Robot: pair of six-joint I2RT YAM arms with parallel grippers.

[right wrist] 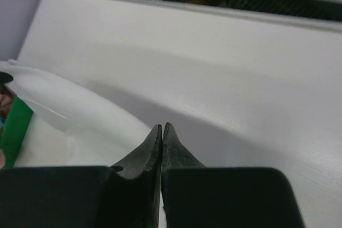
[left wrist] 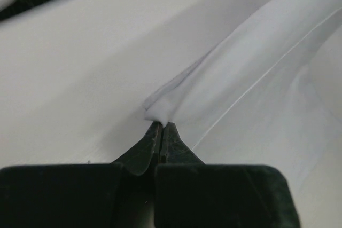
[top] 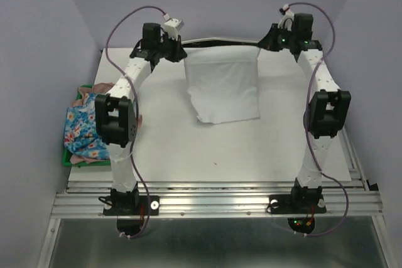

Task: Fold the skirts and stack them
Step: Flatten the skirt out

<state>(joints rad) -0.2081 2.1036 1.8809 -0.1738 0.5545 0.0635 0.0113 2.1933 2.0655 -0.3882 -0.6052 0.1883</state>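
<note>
— White cloth is all the left gripper (left wrist: 162,125) has. Its fingers are pressed together on a small pinch at the eleven o'clock corner of the white skirt (top: 223,92).

— And the right gripper (right wrist: 162,126)?

— Shut tight at the one o'clock corner. Its own camera shows the tips meeting just beside the cloth edge, but some fabric must sit between them.

— Where is the skirt?

— Held up over the table (top: 251,155) between the two grippers, toward twelve o'clock from the centre. The blue flowered skirt (top: 78,130) and the pink skirt (top: 85,91) are heaped in the green tray (top: 65,158) at nine o'clock.

— So what could go wrong?

— If the right side lets go, only one corner would stay raised. The skirt would then swing and crumple rather than fold evenly. The left's bite is thin too, so a quick pull toward six o'clock could slip it free. It may also have caught just the top layer, in which case the lower one would drag behind and the fold would come out crooked.
</note>
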